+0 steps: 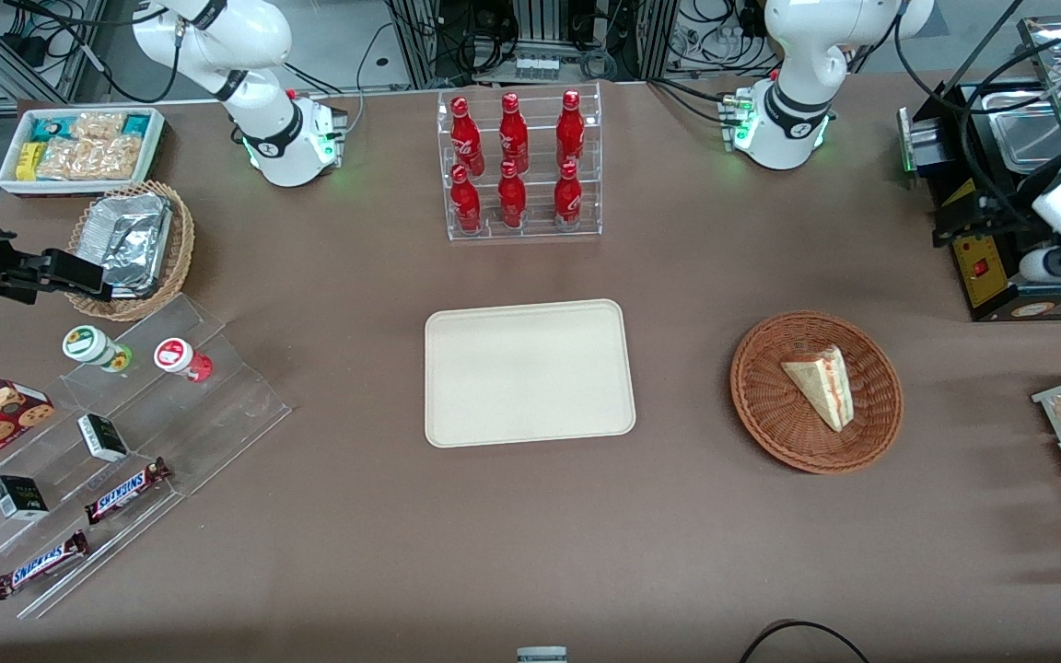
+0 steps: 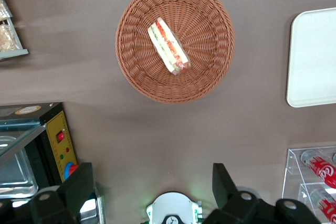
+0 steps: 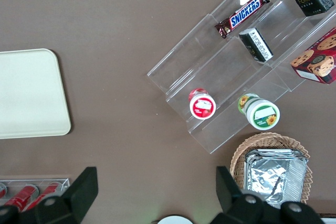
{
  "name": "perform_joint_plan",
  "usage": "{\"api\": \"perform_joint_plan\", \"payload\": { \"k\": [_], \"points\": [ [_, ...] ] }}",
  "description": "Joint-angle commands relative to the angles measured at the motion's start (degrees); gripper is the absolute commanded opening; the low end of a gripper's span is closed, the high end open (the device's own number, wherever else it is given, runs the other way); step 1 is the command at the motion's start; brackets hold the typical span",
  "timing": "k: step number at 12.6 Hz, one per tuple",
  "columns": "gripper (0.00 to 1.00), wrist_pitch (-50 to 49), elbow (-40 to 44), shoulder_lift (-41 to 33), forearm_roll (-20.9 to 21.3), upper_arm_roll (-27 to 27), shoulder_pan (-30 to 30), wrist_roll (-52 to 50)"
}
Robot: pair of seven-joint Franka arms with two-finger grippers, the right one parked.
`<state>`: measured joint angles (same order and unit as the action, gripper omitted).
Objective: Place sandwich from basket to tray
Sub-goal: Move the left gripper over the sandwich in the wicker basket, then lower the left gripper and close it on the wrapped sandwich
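sandwich (image 1: pixel 821 383) | lies flat in basket (image 1: pixel 775 405), cut edge toward 3 o'clock | tray (image 1: pixel 457 405) bare, at basket's 9 o'clock | gripper (image 2: pixel 149 184) high above table, fingers apart, nothing held, not yet placed for descent

fwiw the gripper (image 2: pixel 151 184), hanging spread wide above the table, farther from the front camera than the basket (image 2: pixel 210 72), is in view, like the tray (image 2: pixel 314 59) there.
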<state>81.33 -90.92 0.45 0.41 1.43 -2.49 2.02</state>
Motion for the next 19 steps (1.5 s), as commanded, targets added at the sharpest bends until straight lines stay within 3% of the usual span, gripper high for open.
{"api": "perform_joint_plan", "payload": {
  "k": [1, 13, 19],
  "points": [
    [1.0, 3.7, -4.4, -0.7, 0.0, -0.2, 0.0, -4.4],
    [1.0, 32.6, -32.9, -5.5, 0.1, -0.4, -0.3, -13.2],
    [1.0, 41.4, -35.0, -1.2, 0.1, -0.5, -0.5, -25.5]
  ]
}}
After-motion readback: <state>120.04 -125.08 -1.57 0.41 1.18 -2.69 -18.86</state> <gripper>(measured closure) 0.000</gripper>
